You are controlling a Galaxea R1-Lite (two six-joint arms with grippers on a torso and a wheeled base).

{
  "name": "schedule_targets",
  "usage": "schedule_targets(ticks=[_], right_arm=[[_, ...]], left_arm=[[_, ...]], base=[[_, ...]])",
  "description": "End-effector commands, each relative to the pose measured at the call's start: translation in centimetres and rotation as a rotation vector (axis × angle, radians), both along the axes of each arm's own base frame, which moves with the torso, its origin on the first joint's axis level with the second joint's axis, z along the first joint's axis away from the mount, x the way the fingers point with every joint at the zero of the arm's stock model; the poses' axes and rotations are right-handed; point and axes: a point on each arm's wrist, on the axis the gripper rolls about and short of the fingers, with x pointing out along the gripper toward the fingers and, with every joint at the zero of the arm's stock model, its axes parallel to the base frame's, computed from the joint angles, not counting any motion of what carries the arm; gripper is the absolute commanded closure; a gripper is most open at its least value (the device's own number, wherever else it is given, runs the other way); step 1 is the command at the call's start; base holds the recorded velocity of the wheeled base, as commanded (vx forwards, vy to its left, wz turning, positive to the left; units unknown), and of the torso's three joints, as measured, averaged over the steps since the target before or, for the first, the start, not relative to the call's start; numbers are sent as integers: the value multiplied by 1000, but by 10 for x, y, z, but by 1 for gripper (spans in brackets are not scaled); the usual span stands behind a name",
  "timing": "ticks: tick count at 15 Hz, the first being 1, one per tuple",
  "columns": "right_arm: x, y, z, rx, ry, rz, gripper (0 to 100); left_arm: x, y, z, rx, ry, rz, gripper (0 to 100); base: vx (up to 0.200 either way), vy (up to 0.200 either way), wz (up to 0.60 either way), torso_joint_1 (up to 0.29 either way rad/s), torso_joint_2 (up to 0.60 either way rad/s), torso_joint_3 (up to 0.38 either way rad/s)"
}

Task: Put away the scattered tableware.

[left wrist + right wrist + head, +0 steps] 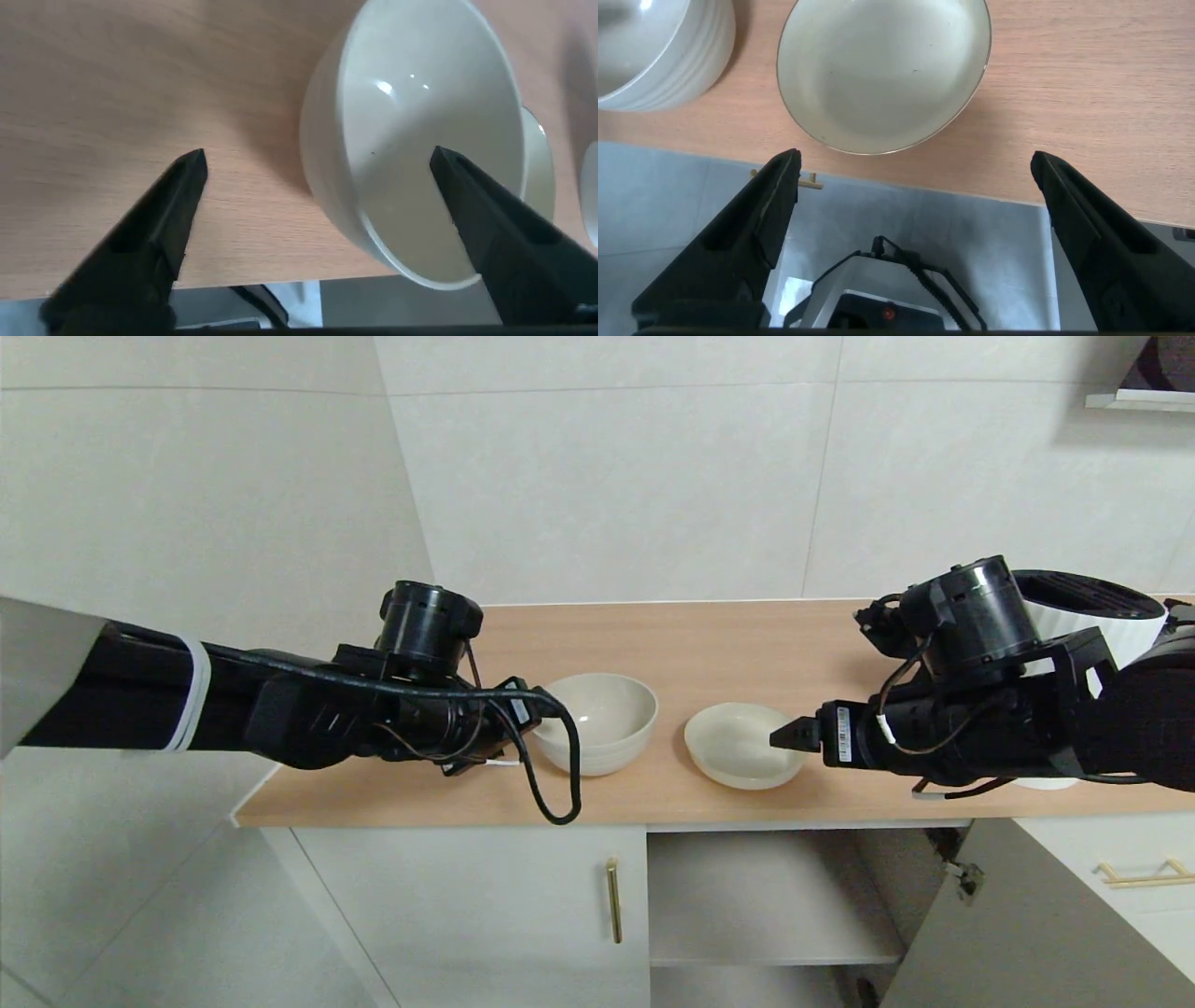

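- Working down from the biggest thing: the wooden tabletop [747, 635] runs along the tiled wall and carries all the tableware I can see.
- Under it is the cabinet, with one door [1027, 933] swung open at the right and a shelf [766, 933] showing inside. I take that shelf to be where the tableware should go.
- A white ribbed vessel [1111, 616] with a dark inside stands at the back right of the tabletop, partly hidden behind my right arm.
- The deep bowl [602, 719] sits upright near the front edge, left of centre.
- The shallow bowl [742, 745] sits just beside it to the right, apart from it and also upright.
- My left gripper [318, 163] is spread and straddles the deep bowl's wall [420, 159], with one finger over the hollow and the other over bare wood. It pinches nothing, and I cannot tell whether either finger touches the bowl.
- My right gripper [913, 159] is spread wide at the front edge of the tabletop. The shallow bowl [882, 70] lies ahead of the fingertips rather than between them, so it holds nothing.
- Progress, as I judge it: nothing is put away yet. Both bowls are on the tabletop and neither is gripped. What remains is to close on each bowl, lift it and carry it down into the cabinet.
- Writing: a small white sticker [843, 721] on the right gripper carries print too fine to read. I see no marks on either bowl.
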Motion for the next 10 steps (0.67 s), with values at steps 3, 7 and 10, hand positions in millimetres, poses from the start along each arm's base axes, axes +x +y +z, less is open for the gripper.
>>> schedule_targets(ticks=[3, 7, 10], right_arm=[[-1, 0, 2, 2, -4, 1, 0], [0, -1, 2, 2, -6, -2, 0], [8, 3, -4, -33, -9, -43, 0]], left_arm=[[-1, 0, 2, -3, -1, 0, 100], [-3, 1, 4, -4, -6, 0, 100], [-8, 3, 14, -13, -24, -2, 100]], base=[[0, 0, 0, 0, 0, 0], [0, 0, 0, 0, 0, 0], [0, 0, 0, 0, 0, 0]])
